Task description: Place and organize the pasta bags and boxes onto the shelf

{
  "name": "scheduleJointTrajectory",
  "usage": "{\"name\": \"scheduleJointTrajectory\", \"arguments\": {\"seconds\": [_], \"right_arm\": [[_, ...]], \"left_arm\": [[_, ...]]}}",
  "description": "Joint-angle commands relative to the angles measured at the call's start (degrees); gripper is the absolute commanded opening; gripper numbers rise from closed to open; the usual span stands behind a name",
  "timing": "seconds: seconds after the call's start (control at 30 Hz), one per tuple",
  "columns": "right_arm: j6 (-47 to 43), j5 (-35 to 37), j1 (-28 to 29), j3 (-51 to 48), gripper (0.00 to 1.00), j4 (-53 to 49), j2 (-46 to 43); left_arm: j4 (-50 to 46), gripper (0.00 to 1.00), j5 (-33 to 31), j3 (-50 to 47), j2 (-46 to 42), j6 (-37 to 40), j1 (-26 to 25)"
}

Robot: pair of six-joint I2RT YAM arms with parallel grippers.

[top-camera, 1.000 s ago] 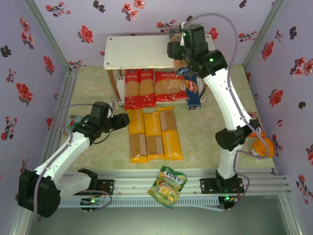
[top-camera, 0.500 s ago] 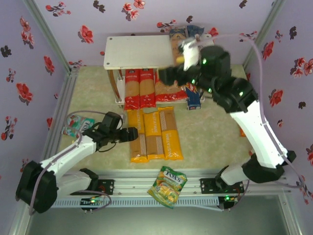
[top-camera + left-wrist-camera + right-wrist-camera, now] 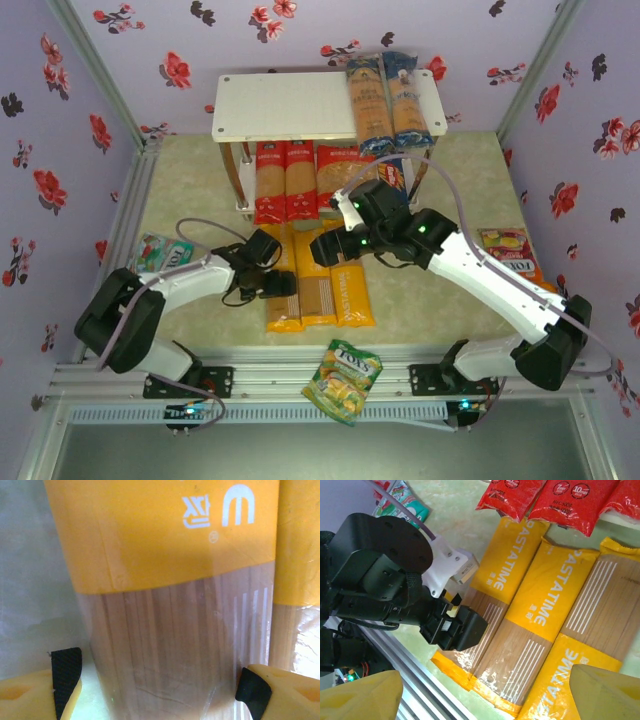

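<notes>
1. Top external view, far left: a small green-and-red bag lies on the tabletop beside your left arm.
2. Your left hand is low over the leftmost yellow spaghetti bag. In the left wrist view its fingers stand apart, one on each side of that bag. The left pad is clear of the wrapper, and I cannot tell whether the right one touches it.
3. That bag, the middle yellow bag and the right yellow bag lie side by side on the tabletop, just in front of the shelf.
4. The lower board holds two red spaghetti bags and a wider red bag. On the top board, two dark-blue bags lie together at the right end.
5. Your right hand hovers over the far part of the yellow bags. In the right wrist view its fingers are spread wide with nothing between them.
6. A red-and-yellow snack bag lies at the right. A green-yellow snack bag rests on the near rail.
</notes>
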Motion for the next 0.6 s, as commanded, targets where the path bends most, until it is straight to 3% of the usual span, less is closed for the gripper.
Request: {"name": "scheduleJointTrajectory", "arguments": {"seconds": [0.0,0.57], "right_arm": [[1.89,-1.01,0.42,-0.1,0.87,3.15,-1.62],[-0.69,-0.91,0.35,0.6,0.89,2.05,3.31]], "left_arm": [[5.48,0.86,0.9,2.06,4.11,-0.33,-1.02],[9.3,0.9,5.21,3.1,1.61,-3.38,-2.26]]}}
